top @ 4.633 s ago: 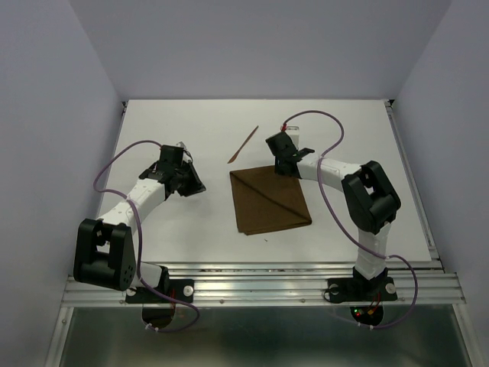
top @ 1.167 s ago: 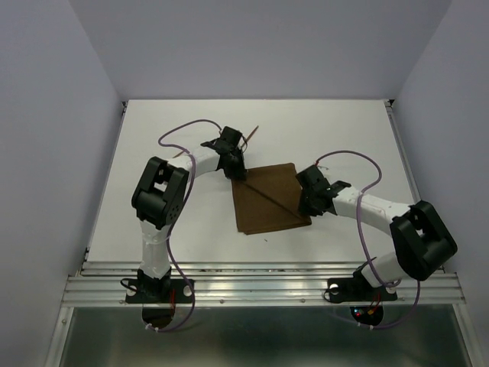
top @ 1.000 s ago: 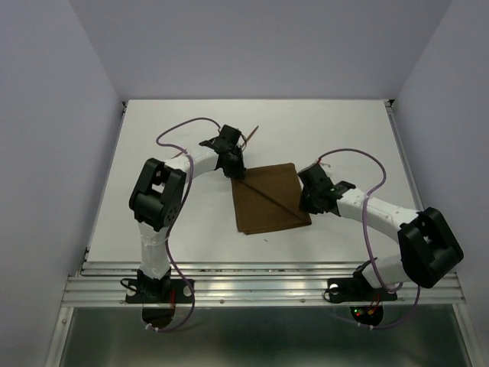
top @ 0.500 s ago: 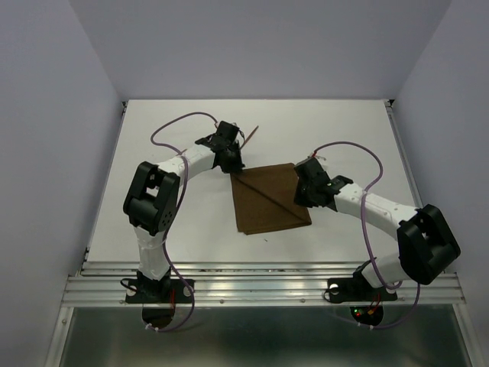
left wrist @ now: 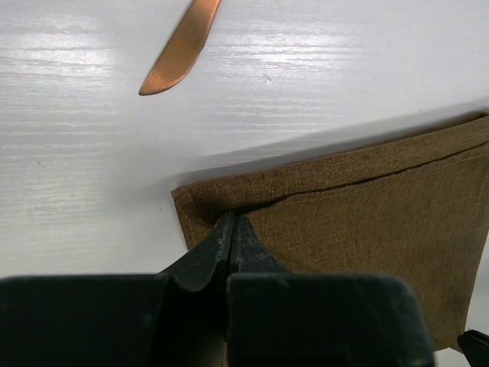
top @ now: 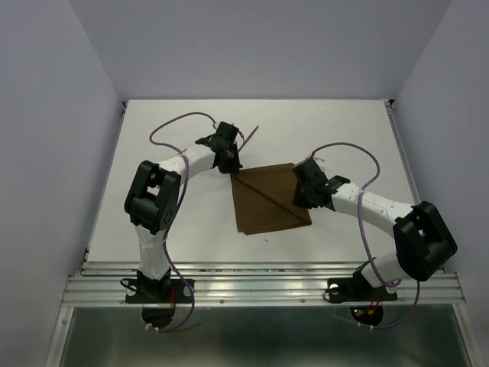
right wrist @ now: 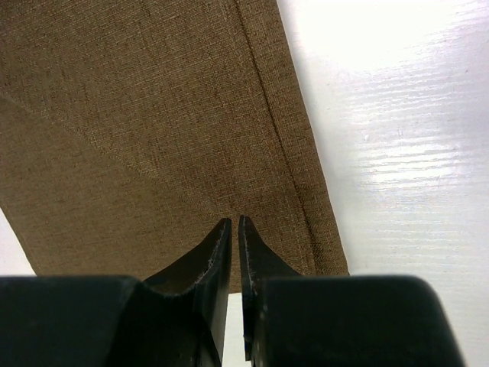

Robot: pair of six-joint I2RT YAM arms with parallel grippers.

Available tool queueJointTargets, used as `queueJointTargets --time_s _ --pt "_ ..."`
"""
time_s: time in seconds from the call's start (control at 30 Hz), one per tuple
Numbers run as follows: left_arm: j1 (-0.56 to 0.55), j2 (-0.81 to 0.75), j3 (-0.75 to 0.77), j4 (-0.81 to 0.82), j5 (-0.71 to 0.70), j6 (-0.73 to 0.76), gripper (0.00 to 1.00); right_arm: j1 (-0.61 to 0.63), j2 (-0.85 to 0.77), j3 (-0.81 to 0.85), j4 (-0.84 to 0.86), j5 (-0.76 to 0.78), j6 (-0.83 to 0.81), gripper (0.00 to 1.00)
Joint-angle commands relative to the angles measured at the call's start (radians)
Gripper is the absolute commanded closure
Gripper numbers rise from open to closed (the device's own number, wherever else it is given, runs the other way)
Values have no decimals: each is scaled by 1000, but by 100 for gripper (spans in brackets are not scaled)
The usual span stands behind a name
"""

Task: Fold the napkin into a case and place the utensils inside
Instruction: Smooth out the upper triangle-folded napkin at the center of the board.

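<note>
— Both arms have shifted since a few seconds back. The left one has swung in from the table's left side, and the right one has come down from the cloth's far edge to its right side.
— Noted. Position of the cloth?
— Thin dark brown fabric napkin (top: 263, 206) sits mid-table on the white table top (top: 359, 122), with a diagonal crease running across it. One slim reddish-brown utensil (left wrist: 183, 47) lies on bare table just beyond the far left corner, not touching the cloth. I make out only the one.
— Claws?
— Left gripper (left wrist: 230, 227) is clenched on the napkin's far left corner, and the fabric puckers at the tips. Right gripper (right wrist: 234, 226) is all but closed, with only a slit between the fingers. It appears to pinch the cloth close to a corner on the right-hand edge.
— Step in hand?
— Folding, in my judgement. The case is not yet formed and nothing is loaded.
— Next move?
— Probably both arms carry the held layer over together, evenly and taut, so the edges meet square. Uneven travel would skew the fold.
</note>
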Motion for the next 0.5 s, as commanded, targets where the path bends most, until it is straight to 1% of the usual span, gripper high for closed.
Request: queueJointTargets --time_s 0.0,0.27,0.4,0.43,0.47 --pt "8 38 51 -17 -25 24 99 7 5 4 31 15 -2 86" --pt "8 99 87 -24 -28 33 100 7 37 4 39 45 -7 85" --pt "9 70 84 -32 -31 39 100 7 88 -40 68 73 -8 85" --pt "8 61 84 -35 -63 41 100 7 99 -48 74 70 -8 85" --pt "8 53 84 -35 -64 42 99 7 109 -54 79 58 -8 86"
